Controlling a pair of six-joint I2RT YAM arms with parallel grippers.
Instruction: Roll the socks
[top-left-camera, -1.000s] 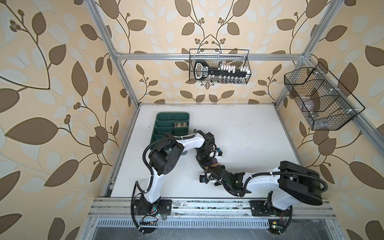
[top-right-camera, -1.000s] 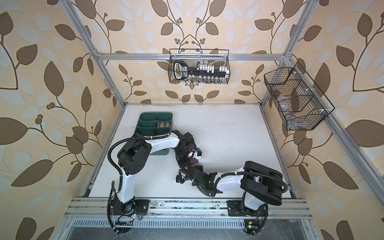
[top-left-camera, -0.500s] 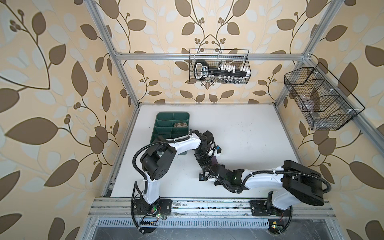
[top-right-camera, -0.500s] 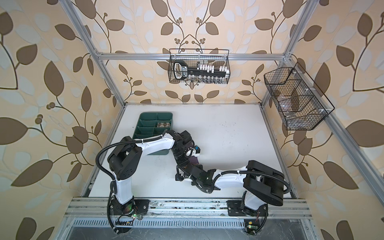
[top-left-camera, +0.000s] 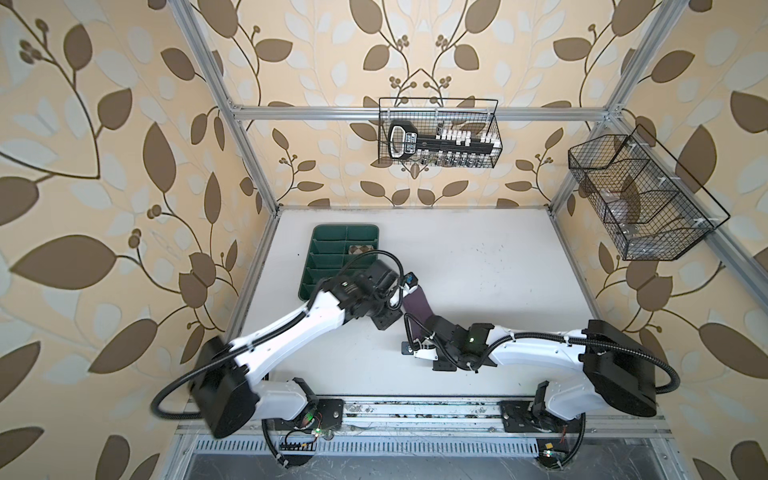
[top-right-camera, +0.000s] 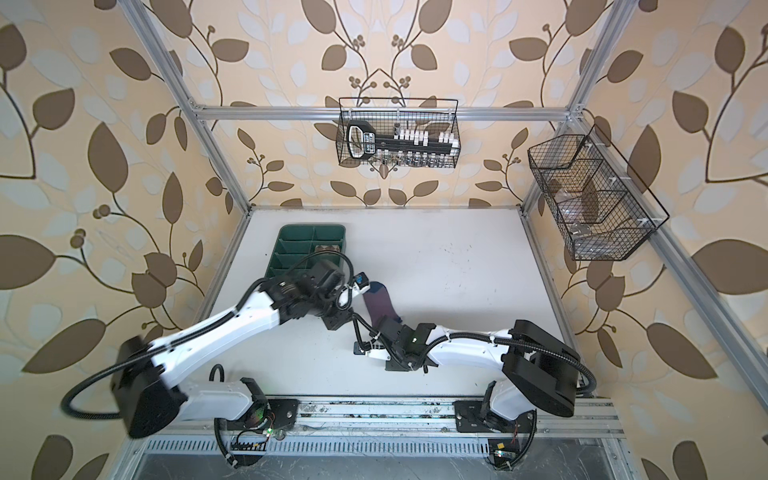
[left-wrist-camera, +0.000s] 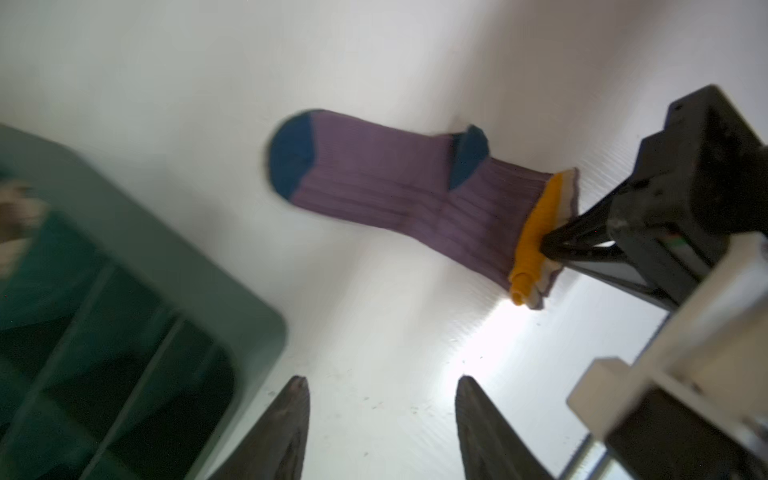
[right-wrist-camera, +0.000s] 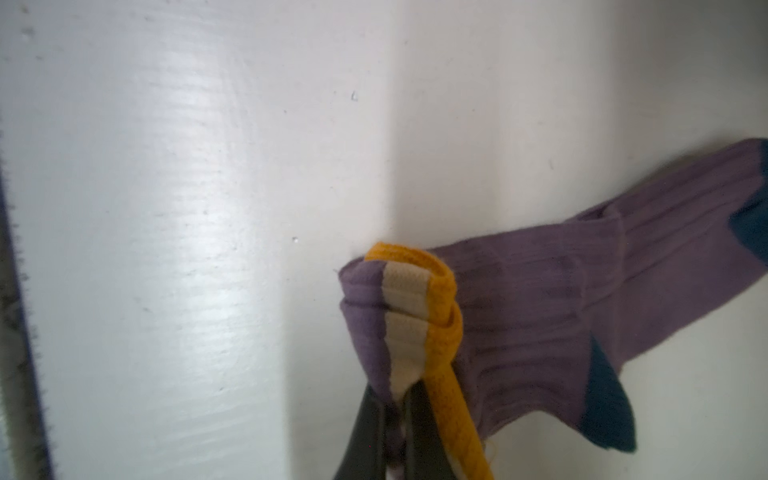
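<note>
Change against the earlier frames is seen in both top views: the left arm, formerly folded upright over its base, is now stretched low, its elbow swung out to the near left, and the left gripper has been drawn back from the right gripper, to which it was closely set before. The right arm is little altered; it is laid low across the near side of the table, reaching left. The purple sock is spread on the table between the two grippers, just right of the green tray, with its toe towards the far side and its cuff at the right gripper. The tan argyle sock is lodged in a far right compartment of the tray

In the left wrist view the left gripper is shown with its jaws parted and nothing between them, held above bare table near the tray corner. The purple sock is laid flat, and its orange-yellow cuff is pinched by the right gripper

In the right wrist view the right gripper is seen clamped on the cuff, which is bunched and lifted slightly; the rest of the purple sock is left lying on the table
</note>
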